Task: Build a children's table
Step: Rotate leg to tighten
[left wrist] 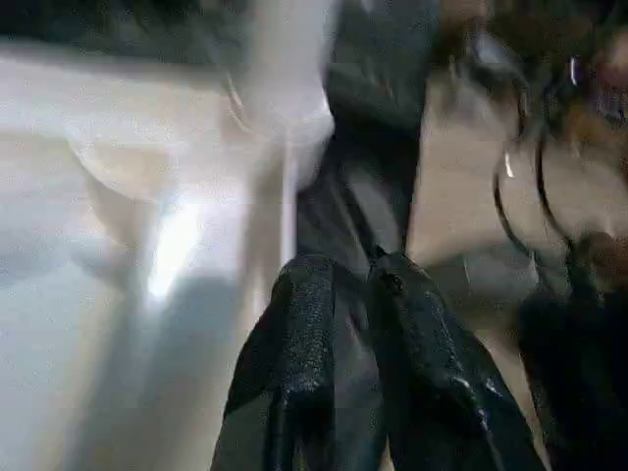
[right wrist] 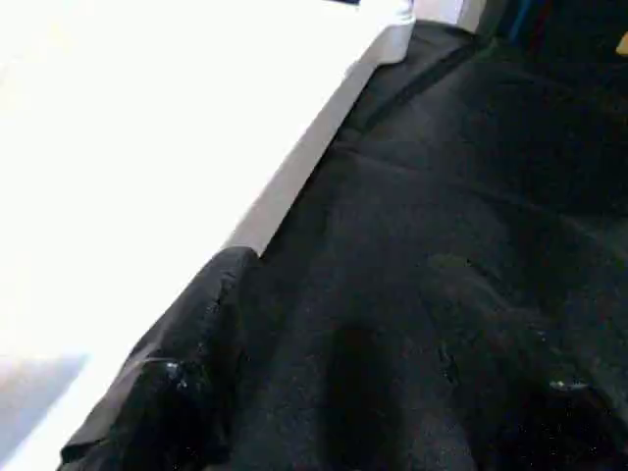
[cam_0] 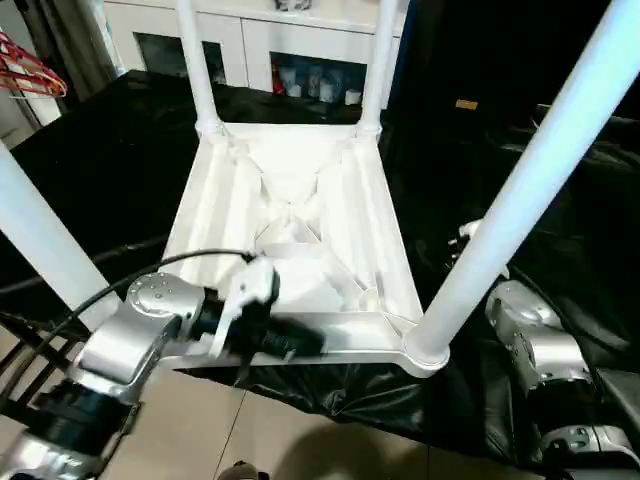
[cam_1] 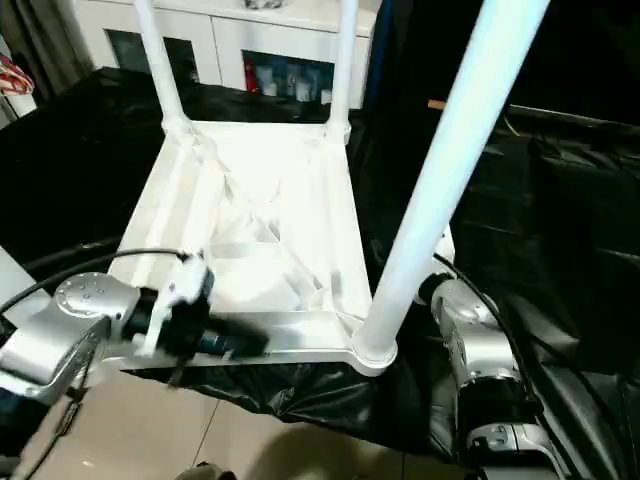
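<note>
Both forearms are brushed silver: the left forearm ends in a round silver joint cap dotted with small dark screws, and a thin black cable arcs over it toward a white bracket at the black wrist. The right forearm is built of rounded silver housings (a black band divides two of them) with another black cable alongside. Each end effector has textured, matte black fingers.

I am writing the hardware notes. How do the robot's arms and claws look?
Both forearms are silver metal with rounded joint housings: left arm, right arm. Black cables loop beside the left one. Each wrist turns black toward its claw. The left claw has two black, textured, tapering fingers.
</note>
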Controlling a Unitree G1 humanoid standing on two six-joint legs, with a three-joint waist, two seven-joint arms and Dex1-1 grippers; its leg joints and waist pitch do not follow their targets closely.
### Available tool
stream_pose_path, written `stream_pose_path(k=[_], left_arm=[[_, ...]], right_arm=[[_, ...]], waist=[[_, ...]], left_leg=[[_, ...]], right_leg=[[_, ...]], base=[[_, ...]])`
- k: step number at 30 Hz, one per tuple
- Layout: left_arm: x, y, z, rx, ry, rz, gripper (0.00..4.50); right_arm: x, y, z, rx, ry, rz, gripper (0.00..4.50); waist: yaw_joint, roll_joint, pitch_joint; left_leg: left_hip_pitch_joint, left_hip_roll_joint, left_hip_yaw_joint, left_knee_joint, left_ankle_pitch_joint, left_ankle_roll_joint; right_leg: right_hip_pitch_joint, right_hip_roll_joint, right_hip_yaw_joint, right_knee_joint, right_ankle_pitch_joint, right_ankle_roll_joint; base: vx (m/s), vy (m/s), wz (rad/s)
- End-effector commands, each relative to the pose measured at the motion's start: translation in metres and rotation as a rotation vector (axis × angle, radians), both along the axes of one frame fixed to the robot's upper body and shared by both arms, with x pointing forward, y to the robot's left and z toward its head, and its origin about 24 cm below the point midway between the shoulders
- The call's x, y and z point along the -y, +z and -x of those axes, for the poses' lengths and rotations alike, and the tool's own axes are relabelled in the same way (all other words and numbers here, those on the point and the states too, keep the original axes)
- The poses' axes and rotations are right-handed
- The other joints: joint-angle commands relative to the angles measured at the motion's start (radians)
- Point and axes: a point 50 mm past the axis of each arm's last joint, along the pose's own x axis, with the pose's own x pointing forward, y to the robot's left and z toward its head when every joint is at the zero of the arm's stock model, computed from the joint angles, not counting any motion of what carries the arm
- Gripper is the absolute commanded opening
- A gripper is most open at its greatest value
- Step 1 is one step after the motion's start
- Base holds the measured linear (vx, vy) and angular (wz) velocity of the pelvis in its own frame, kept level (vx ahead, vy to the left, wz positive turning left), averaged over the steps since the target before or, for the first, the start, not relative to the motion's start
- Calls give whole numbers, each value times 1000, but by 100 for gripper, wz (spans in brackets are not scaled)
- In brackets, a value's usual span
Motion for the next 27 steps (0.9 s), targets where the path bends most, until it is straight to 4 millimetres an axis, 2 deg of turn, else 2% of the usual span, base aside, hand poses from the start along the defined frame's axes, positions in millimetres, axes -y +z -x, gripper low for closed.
stream_pose_path(k=[1, 4, 8, 10, 12, 14, 16, 20, 23, 27], left_arm=[[-5, -9, 3, -8, -6, -82, 81], [-7, -10, 2, 1, 6, -113, 81], [-13, -7, 0, 43, 37, -181, 81], [-17, -5, -8, 115, 76, -215, 81], [-20, -4, -10, 136, 88, -229, 81], [-22, 0, -13, 158, 102, -226, 81], [-23, 1, -14, 169, 110, -223, 81], [-29, 5, -23, 247, 169, -234, 81], [-33, 3, -29, 294, 213, -251, 81], [-39, 1, -39, 368, 288, -269, 81]], right_arm=[[-1, 1, -1, 7, 15, 13, 293], [-5, 3, -2, 21, 38, 19, 293], [-13, 4, -2, 30, 83, 18, 293], [-19, 1, 1, 32, 118, 25, 293], [-24, 0, 3, 37, 146, 21, 293], [-36, 0, 10, 38, 231, -7, 293], [-39, 0, 12, 39, 260, -12, 293], [-50, 3, 23, 42, 387, -62, 293], [-53, 3, 28, 42, 438, -71, 293], [-56, 5, 33, 45, 470, -82, 293]], waist=[[1, -9, -63], [-1, -8, -65], [-1, -9, -63], [-1, -10, -59], [0, -7, -56], [1, -9, -52], [1, -8, -53], [5, -8, -56], [16, -6, -57], [32, -5, -59]], left_leg=[[17, 39, -17, -69, -81, 43], [17, 38, -18, -67, -75, 38], [15, 38, -19, -68, -91, 40], [18, 37, -19, -70, -129, 28], [23, 38, -19, -73, -174, 10], [26, 39, -21, -76, -210, -1], [27, 40, -24, -79, -223, -8], [30, 41, -23, -77, -217, -3], [27, 40, -23, -76, -198, 4], [32, 41, -21, -75, -201, -1]], right_leg=[[57, -71, 60, -63, -38, -204], [59, -71, 60, -61, -11, -211], [59, -71, 61, -61, -22, -218], [56, -70, 64, -69, -85, -205], [52, -70, 65, -76, -158, -190], [50, -71, 68, -83, -214, -172], [48, -72, 68, -84, -245, -161], [44, -70, 71, -82, -209, -169], [46, -69, 70, -77, -168, -176], [42, -70, 72, -77, -158, -174]], base=[[0, 0, 0], [0, 0, 0], [0, 0, 0], [0, 0, 0], [0, 0, 0], [0, 0, 0], [0, 0, 0], [0, 0, 0], [0, 0, 0], [0, 0, 0]])
